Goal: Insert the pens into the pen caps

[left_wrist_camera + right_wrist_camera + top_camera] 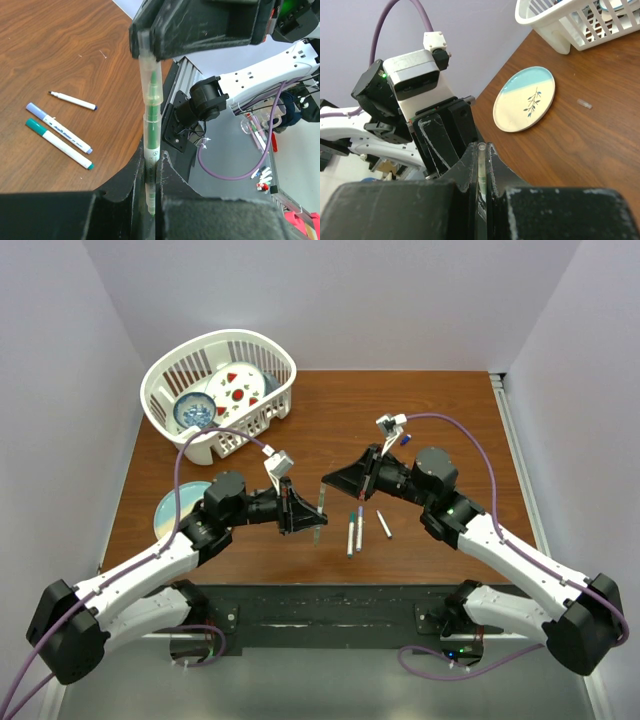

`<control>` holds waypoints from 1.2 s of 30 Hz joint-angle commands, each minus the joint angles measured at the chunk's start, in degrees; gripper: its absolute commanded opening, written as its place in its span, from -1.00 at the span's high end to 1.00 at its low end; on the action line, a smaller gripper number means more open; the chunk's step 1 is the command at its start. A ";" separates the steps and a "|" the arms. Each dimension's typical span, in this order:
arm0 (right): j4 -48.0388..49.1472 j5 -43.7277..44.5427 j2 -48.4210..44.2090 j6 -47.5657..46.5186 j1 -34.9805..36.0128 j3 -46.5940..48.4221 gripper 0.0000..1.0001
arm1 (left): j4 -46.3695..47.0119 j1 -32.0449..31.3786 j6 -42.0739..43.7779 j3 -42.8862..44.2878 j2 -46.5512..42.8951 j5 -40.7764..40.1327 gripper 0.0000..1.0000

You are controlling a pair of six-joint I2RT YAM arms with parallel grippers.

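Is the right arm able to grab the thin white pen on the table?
Probably not yet: the right pincer is shut on the clear cap over the green pen in the left pincer. Otherwise the thin white pen lies uncovered nearby.

No readable text; dark print on purple-capped pen too small and blurred.

Brown table, three pens, white basket, plate
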 commanded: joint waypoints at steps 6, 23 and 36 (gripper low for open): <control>1.57 -0.76 -2.37 -1.25 2.65 -5.15 1.00 | 5.89 1.01 -0.16 1.69 0.94 -0.50 1.00; 2.27 0.38 -3.16 -0.64 10.55 -17.02 1.00 | 4.14 2.68 4.93 9.95 7.70 -6.91 1.00; 7.80 3.37 -4.57 4.37 18.82 -24.58 1.00 | 4.40 8.04 6.34 13.12 10.52 -6.30 1.00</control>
